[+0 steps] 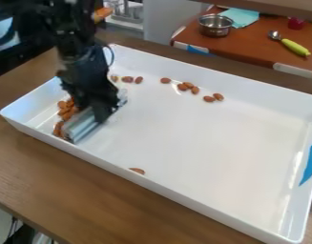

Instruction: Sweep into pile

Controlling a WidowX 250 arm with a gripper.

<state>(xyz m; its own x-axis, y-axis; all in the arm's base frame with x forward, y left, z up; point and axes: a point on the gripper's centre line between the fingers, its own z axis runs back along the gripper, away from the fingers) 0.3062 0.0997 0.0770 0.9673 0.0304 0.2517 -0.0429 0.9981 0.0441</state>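
I have my gripper (105, 110) clamped on what looks like a silvery scraper (83, 126) inside the tray (202, 143), almonds (67, 109) bunched beside it at one end, more along the far wall

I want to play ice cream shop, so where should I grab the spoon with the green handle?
Probably best by the middle of its green handle, from above, pinching across the long sides. The handle is long and chunky and lies on the brown table, while the metal end is small and round.
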